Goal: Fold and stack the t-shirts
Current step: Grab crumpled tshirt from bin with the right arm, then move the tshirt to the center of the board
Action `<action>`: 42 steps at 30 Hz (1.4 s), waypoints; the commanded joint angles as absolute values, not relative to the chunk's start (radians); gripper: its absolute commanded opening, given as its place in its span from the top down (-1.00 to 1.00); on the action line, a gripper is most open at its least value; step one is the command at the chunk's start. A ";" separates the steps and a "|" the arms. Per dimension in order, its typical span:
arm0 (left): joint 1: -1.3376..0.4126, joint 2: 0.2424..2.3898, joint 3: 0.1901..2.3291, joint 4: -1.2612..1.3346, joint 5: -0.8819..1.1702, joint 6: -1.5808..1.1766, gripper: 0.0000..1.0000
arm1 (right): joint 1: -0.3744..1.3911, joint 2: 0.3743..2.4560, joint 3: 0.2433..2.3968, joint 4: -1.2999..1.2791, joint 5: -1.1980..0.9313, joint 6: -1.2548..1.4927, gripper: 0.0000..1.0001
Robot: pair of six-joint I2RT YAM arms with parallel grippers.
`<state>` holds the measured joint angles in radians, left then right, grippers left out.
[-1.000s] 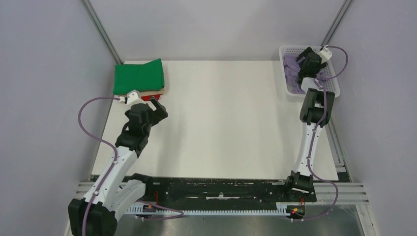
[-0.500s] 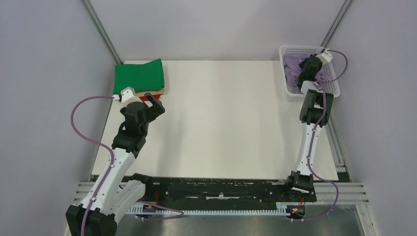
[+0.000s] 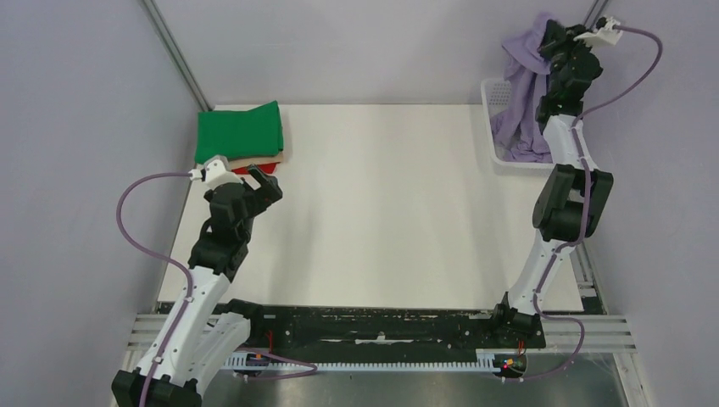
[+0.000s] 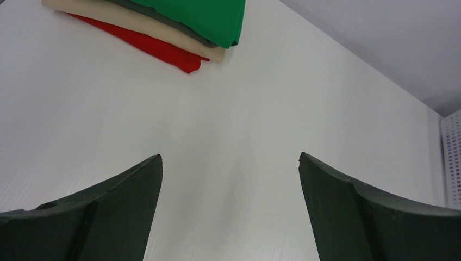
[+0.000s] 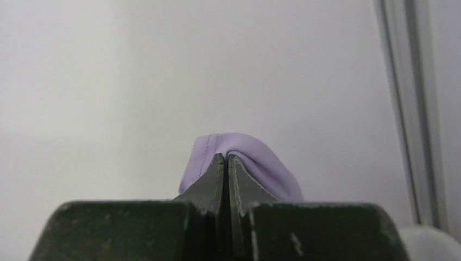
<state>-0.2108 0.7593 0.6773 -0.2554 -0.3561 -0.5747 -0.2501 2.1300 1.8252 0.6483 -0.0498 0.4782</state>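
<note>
Right gripper [image 3: 553, 36] pinches purple shirt [image 3: 521, 93], dangling above far-right basket [image 3: 491, 91]. Left gripper [image 3: 264, 183] spread beside far-left stack [image 3: 240, 131]. Pickup step; next, probably lay it flat on table [image 3: 381, 212].

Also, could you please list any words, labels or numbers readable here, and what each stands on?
None: no readable text in any view. The lavender shirt in the right gripper, the green shirt, beige shirt and red shirt in the stack, and the basket show no legible marking.
</note>
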 commanded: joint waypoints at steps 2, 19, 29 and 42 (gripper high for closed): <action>-0.210 0.712 0.653 -0.259 -0.307 -0.602 -0.99 | -0.187 1.940 1.839 0.677 -0.227 0.454 1.00; -0.210 0.656 0.645 -0.317 -0.307 -0.643 -0.99 | 0.254 1.719 1.948 0.701 -0.455 0.473 1.00; -0.210 0.638 0.648 -0.350 -0.378 -0.670 -0.99 | 0.373 1.789 1.986 0.743 -0.514 0.540 1.00; -0.210 0.749 0.646 -0.375 -0.384 -0.716 -0.99 | 0.249 1.575 1.072 0.833 -0.550 0.606 1.00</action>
<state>-0.2111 0.7132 0.6315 -0.3721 -0.3672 -0.6559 0.3222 1.6619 1.3582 0.7456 -0.5510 0.5552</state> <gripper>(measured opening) 0.994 0.012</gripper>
